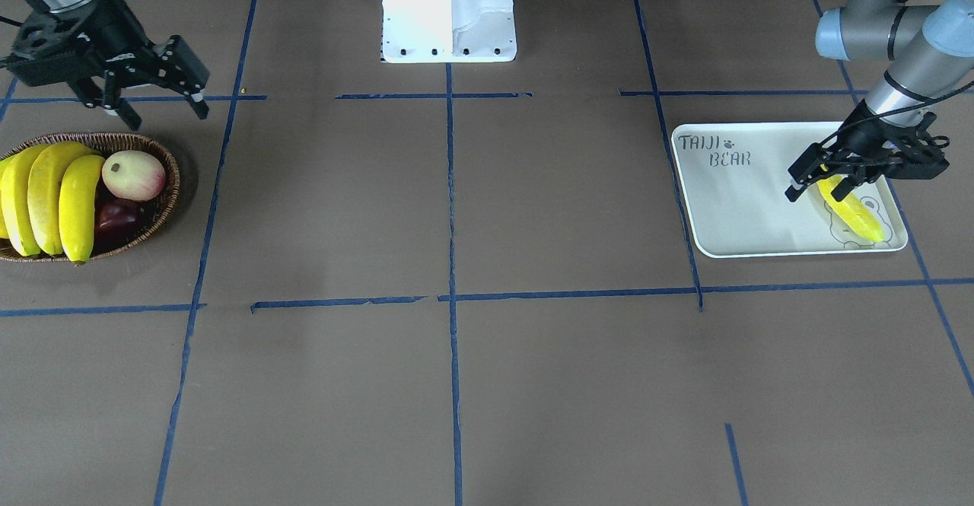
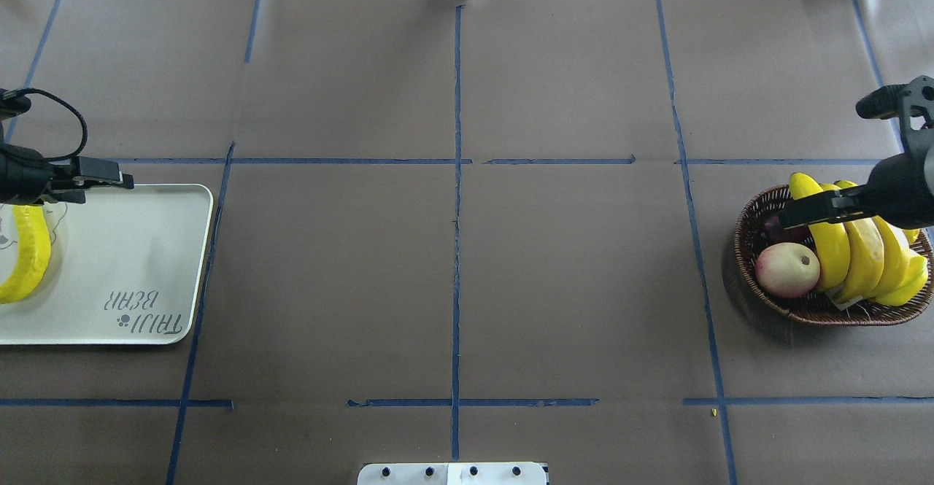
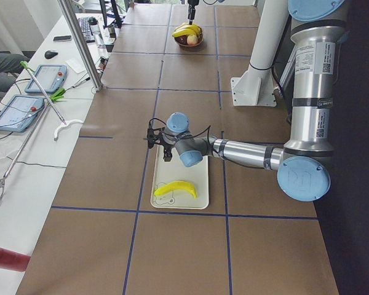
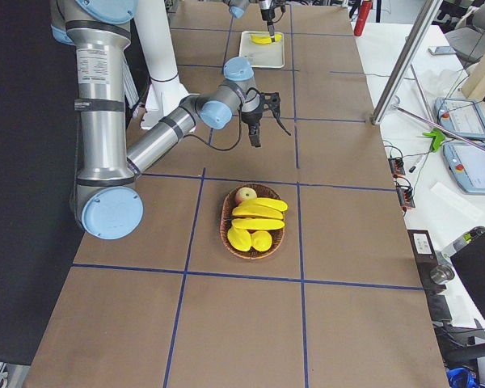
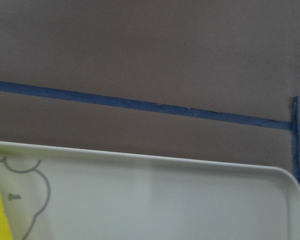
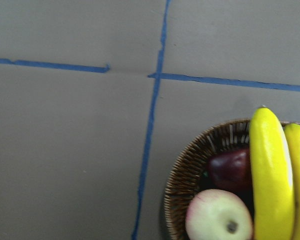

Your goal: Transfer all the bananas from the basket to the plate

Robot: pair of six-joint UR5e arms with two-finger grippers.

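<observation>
One yellow banana (image 1: 852,213) lies on the off-white "TAIJI BEAR" plate (image 1: 746,209), over the bear drawing. My left gripper (image 1: 816,186) is open and empty, raised beside the banana on its table-middle side. Several bananas (image 1: 46,198) lie side by side in the brown wicker basket (image 1: 173,186). My right gripper (image 1: 167,114) is open and empty, raised beside the basket on its table-middle side. In the overhead view the plate (image 2: 124,251) is at the far left and the basket (image 2: 803,310) at the far right.
A pale pink-blushed apple (image 1: 133,175) and a dark red apple (image 1: 118,217) share the basket with the bananas. The white robot base (image 1: 449,11) stands at the table's middle, robot side. Blue tape lines cross the brown table.
</observation>
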